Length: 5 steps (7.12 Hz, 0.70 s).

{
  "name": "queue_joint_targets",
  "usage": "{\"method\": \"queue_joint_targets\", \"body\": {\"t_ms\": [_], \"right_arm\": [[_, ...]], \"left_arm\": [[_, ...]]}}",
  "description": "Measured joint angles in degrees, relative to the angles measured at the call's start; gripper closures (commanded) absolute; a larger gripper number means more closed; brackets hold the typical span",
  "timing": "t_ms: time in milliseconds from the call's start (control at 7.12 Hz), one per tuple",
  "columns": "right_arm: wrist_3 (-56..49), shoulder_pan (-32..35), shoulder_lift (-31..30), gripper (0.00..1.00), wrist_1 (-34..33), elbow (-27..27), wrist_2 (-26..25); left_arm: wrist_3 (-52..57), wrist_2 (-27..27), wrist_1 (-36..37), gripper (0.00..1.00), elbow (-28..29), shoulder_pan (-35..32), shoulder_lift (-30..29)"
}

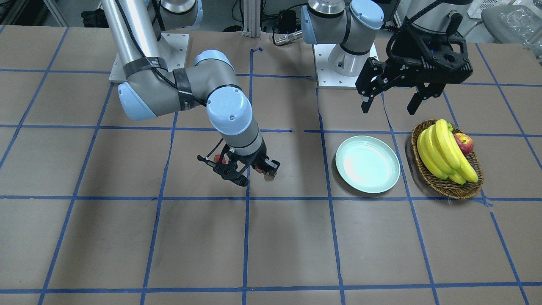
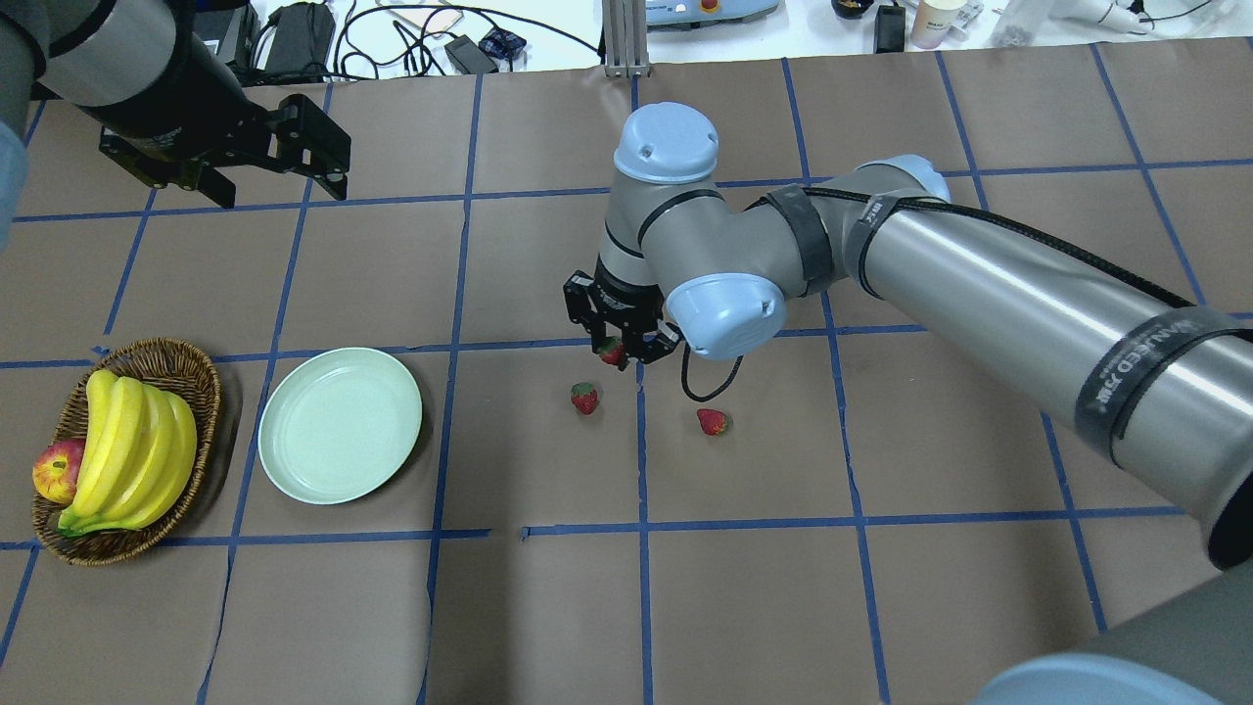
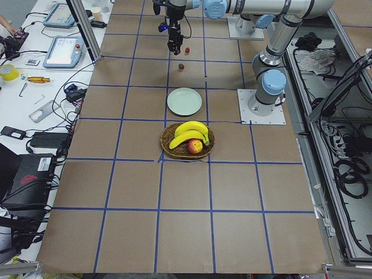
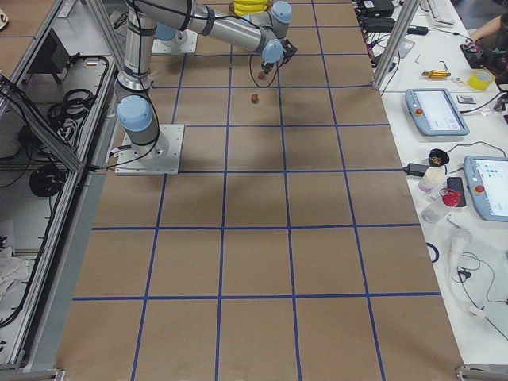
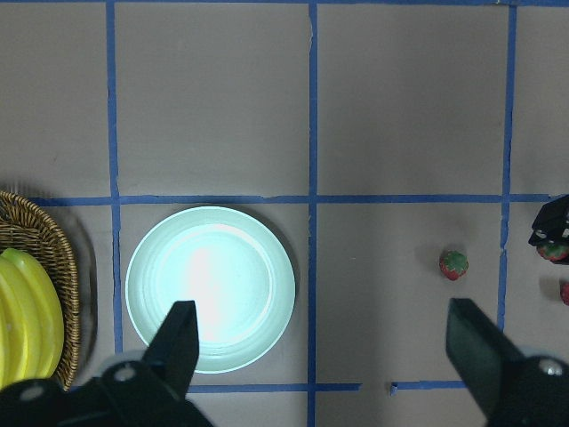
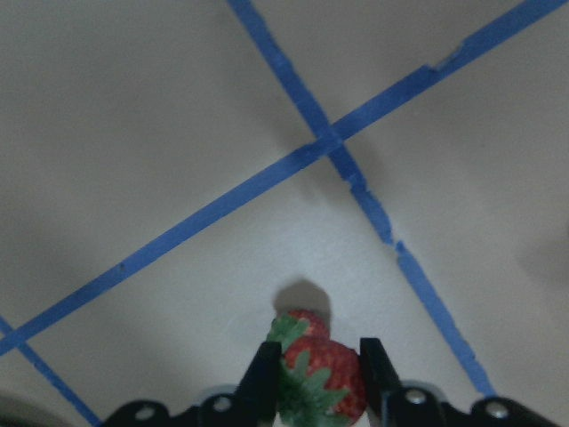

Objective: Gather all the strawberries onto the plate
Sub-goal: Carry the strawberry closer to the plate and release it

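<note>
My right gripper [image 2: 619,354] is shut on a strawberry [image 2: 612,351]. The right wrist view shows that strawberry [image 6: 318,378] pinched between the two fingers, a little above the paper. Two more strawberries lie on the table close by, one [image 2: 584,398] toward the plate and one [image 2: 712,422] on the other side. The pale mint plate [image 2: 340,426] is empty, to the left of them. It also shows in the front view [image 1: 367,164]. My left gripper [image 2: 274,166] hangs open and empty, high above the table behind the plate. From the left wrist view [image 5: 320,307] it looks down on the plate [image 5: 211,289].
A wicker basket [image 2: 201,377] with a bunch of bananas [image 2: 132,441] and an apple [image 2: 57,470] stands just left of the plate. Blue tape lines grid the brown table cover. The right arm's forearm spans the right half of the overhead view.
</note>
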Motion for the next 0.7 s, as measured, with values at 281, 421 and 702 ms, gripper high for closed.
{"method": "queue_joint_targets", "body": {"t_ms": [281,421,702], "right_arm": [[0.3,3.1,3.9,1.0,-1.5,-2.5,1.2],[0.4,3.9,5.2,1.0,-2.0,-3.2,1.3],[0.4,4.9,6.5,0.56,-2.2,-3.5,1.3]], "left_arm": [[0.1,0.0,0.0,0.0,-0.1,0.0,0.1],[0.1,0.0,0.0,0.0,-0.1,0.0,0.1],[0.1,0.0,0.0,0.0,-0.1,0.0,0.1]]}}
